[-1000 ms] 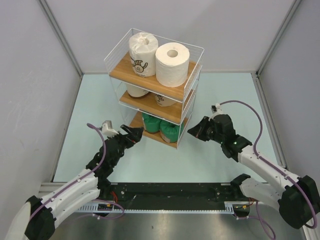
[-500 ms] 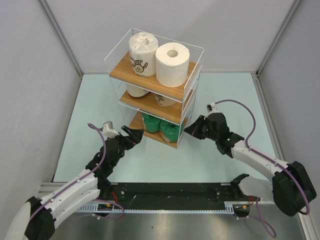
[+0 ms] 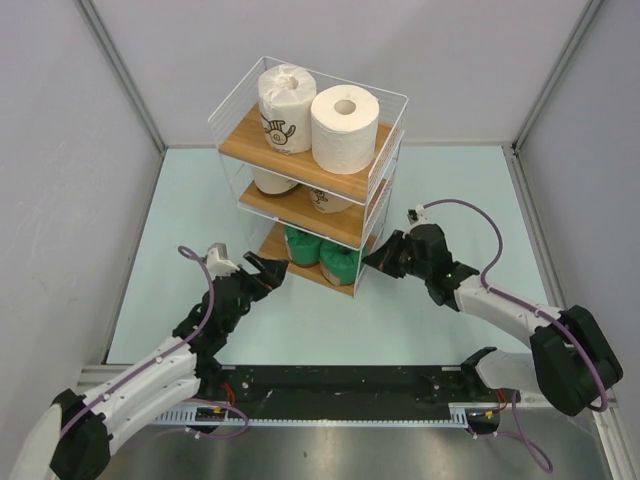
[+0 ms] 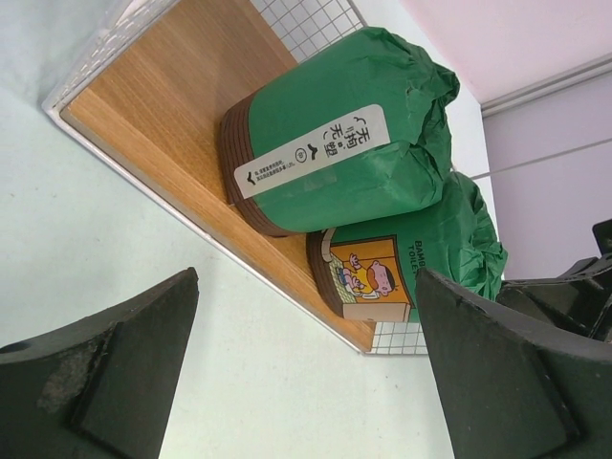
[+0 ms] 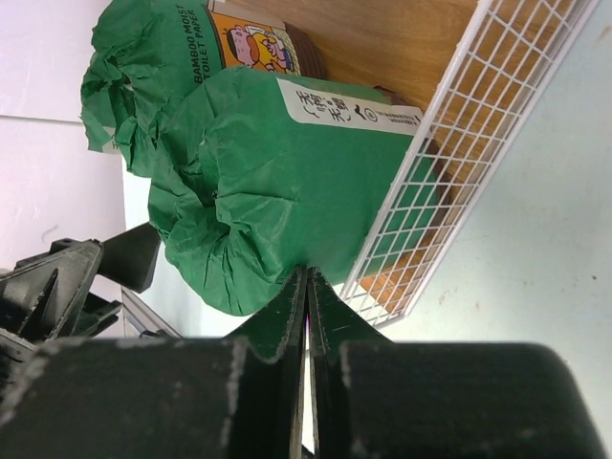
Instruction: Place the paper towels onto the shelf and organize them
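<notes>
The white wire shelf (image 3: 385, 170) with three wooden boards stands mid-table. On its top board are a white-wrapped roll with dark logo (image 3: 285, 108) and a plain white roll (image 3: 344, 129). Two beige rolls (image 3: 273, 183) (image 3: 330, 201) sit on the middle board. Two dark green rolls (image 3: 302, 246) (image 3: 341, 264) sit on the bottom board, also in the left wrist view (image 4: 330, 158) (image 4: 416, 258). My left gripper (image 3: 262, 272) is open and empty, just left of the bottom board. My right gripper (image 3: 375, 258) is shut and empty, its tips by the right green roll (image 5: 277, 182) at the shelf's corner.
Grey walls enclose the pale green table (image 3: 200, 200) on three sides. The shelf's wire side panel (image 5: 459, 163) runs right beside my right fingertips. A black rail (image 3: 340, 380) lies along the near edge between the arm bases.
My right gripper has moved left, from beside the shelf to its front right corner by the green roll. The left arm has barely moved.
</notes>
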### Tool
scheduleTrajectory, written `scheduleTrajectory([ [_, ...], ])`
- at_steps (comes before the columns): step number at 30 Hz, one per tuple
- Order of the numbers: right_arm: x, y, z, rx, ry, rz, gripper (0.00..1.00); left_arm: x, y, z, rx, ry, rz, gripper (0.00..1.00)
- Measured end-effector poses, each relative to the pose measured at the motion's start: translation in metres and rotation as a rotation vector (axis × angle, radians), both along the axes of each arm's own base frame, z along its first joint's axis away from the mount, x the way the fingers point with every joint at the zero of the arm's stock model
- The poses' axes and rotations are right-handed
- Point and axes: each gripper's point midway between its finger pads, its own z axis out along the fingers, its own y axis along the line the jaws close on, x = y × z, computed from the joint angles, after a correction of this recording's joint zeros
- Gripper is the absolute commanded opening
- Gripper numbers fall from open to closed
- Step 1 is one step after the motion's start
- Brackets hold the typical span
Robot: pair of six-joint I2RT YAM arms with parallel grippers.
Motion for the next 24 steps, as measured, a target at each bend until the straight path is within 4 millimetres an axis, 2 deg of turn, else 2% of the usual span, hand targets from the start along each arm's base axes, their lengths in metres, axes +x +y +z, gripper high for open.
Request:
scheduleTrajectory([
  [8,0.008,0.005,-0.001,0.04,0.007,-0.003,0.03,0.0,0.0,-0.002,0.0,0.01,0.002,1.0],
  [16,0.013,0.007,-0.01,0.049,0.028,-0.01,0.02,0.0,0.0,-0.003,0.002,0.013,0.002,1.0],
  [24,0.019,0.01,-0.008,0.054,0.021,-0.011,0.02,-0.001,0.0,-0.004,0.004,0.015,0.002,1.0],
])
